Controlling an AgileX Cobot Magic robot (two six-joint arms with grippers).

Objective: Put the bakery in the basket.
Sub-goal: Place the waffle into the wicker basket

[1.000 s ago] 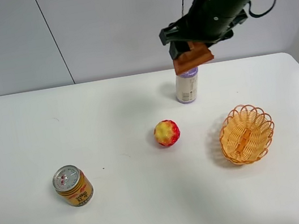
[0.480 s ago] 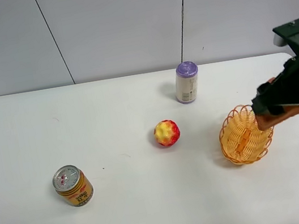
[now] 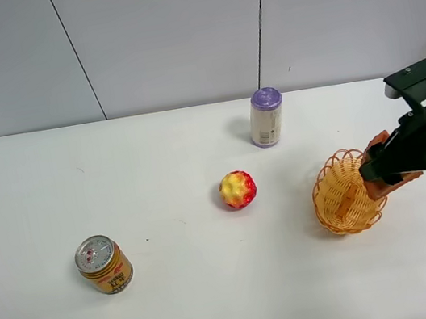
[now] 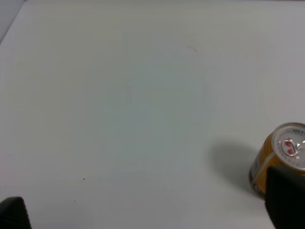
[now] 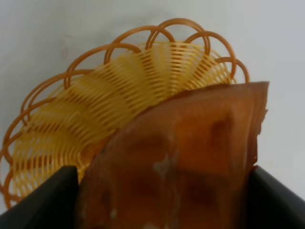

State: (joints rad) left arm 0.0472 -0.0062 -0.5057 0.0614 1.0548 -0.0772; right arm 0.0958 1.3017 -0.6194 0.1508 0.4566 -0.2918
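The orange-yellow basket (image 3: pixel 342 197) stands at the right of the table. My right gripper (image 3: pixel 384 167) is shut on the bakery (image 3: pixel 379 186), an orange-brown waffle wedge, and holds it over the basket's right rim. In the right wrist view the waffle (image 5: pixel 183 157) sits between the two dark fingers (image 5: pixel 45 200), with the basket's woven wall and looped rim (image 5: pixel 95 114) right behind it. My left gripper (image 4: pixel 147 218) is open and empty above bare table; it is out of the exterior view.
A round red-and-yellow fruit (image 3: pixel 238 189) lies mid-table, left of the basket. A purple-lidded bottle (image 3: pixel 266 117) stands behind it. A yellow drink can (image 3: pixel 104 264) stands at the front left and also shows in the left wrist view (image 4: pixel 281 160).
My right arm carried the waffle from above the purple-lidded bottle to the right and down to the basket's right rim, then sank a little lower. Nothing else moved.
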